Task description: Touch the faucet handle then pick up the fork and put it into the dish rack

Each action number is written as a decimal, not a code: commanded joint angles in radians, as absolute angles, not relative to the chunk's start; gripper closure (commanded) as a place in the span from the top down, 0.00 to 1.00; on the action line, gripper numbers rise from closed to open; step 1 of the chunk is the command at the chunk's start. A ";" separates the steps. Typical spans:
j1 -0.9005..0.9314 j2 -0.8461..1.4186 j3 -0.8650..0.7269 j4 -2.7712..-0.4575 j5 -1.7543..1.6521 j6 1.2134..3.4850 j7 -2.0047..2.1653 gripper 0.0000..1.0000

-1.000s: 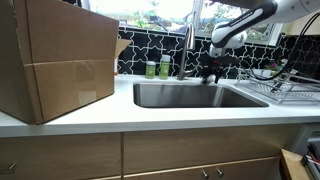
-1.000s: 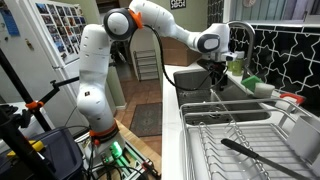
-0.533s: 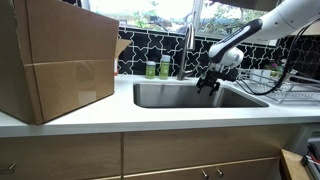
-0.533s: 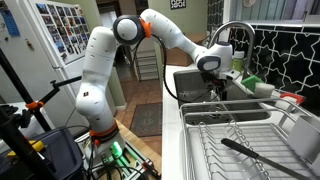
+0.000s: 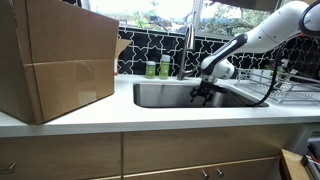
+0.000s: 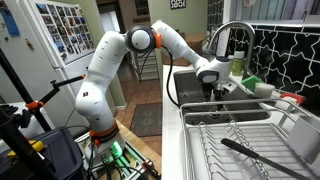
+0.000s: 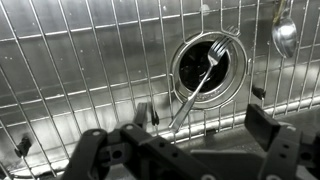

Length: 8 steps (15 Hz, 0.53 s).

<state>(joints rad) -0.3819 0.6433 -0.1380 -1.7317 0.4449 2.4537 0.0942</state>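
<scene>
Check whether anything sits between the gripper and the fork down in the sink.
Nothing visible does. In the wrist view the fork lies bare on the wire grid over the drain, directly ahead of the open gripper. The spoon rests off to the side, apart from the fork.

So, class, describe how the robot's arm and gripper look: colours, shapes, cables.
The arm is glossy white, built of rounded segments with dark joints and orange rings at more than one joint. The gripper is black and blocky. A dark cable loops under the forearm.
</scene>
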 commanded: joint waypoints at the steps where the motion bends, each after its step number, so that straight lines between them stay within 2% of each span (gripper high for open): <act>1: -0.364 0.739 -0.150 -1.625 0.418 2.425 0.183 1.00; 8: -0.311 0.852 -0.204 -1.471 0.318 2.263 0.381 1.00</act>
